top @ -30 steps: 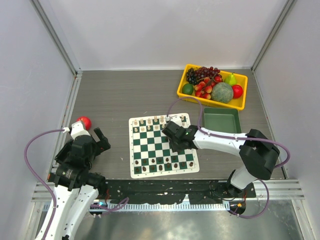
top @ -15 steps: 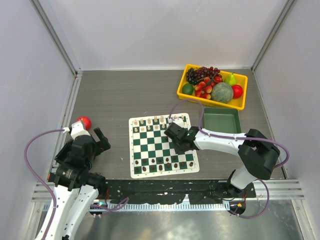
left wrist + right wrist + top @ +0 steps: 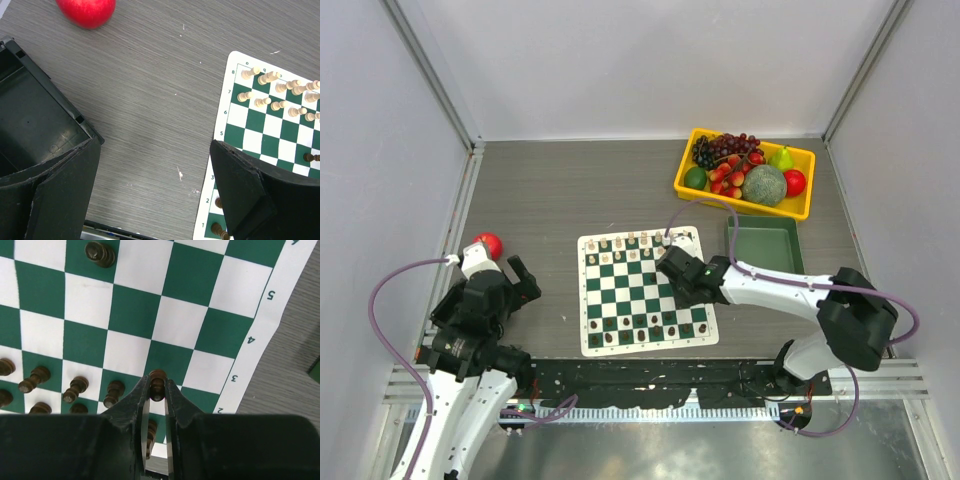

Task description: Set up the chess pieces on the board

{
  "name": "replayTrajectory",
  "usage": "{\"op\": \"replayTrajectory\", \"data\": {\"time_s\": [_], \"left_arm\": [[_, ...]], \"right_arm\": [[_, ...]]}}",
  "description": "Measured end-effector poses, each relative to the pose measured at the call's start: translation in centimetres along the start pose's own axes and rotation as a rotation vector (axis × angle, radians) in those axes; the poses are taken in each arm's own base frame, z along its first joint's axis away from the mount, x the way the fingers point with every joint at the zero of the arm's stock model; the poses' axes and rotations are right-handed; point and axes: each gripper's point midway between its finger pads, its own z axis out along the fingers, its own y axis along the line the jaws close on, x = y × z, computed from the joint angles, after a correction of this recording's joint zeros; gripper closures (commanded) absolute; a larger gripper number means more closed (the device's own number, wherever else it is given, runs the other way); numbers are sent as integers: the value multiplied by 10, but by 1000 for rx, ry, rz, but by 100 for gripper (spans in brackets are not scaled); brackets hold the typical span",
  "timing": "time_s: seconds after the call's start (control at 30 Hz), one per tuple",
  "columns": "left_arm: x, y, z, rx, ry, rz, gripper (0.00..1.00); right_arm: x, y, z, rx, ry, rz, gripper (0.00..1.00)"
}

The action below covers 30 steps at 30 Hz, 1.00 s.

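the right gripper point(image 3: 158, 381) is seen clamped on a small dark brown wooden chess piece point(image 3: 158, 388), held over the right side of the flat green-and-white checked board point(image 3: 588, 345). cream pieces point(image 3: 632, 241) are lined along its far rows and dark pieces point(image 3: 642, 334) along its near rows. the left gripper point(image 3: 155, 145) is held with its fingers wide apart over the grey wood-grain table point(image 3: 150, 90), left of the board and near a round red apple point(image 3: 86, 10).

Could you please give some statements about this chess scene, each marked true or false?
1. The right gripper pinches a small dark brown chess piece. True.
2. The left gripper is shut on the round red apple. False: it is open, apart from the apple.
3. The yellow plastic tray holds fruit. True.
4. The cream wooden chess pieces stand on the near rows of the green-and-white checked board. False: they stand on the far rows.
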Motion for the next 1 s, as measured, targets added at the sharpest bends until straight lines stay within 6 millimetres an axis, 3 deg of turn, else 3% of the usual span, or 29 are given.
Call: {"op": "replayTrajectory", "data": {"time_s": [0.2,1.0], "left_arm": [[0,0,0,0,0,0,1],[0,0,0,0,0,0,1]], "right_arm": [[4,-1,-14,-35,-26,30,85],[26,3,-10,-26,43,-4,85]]}}
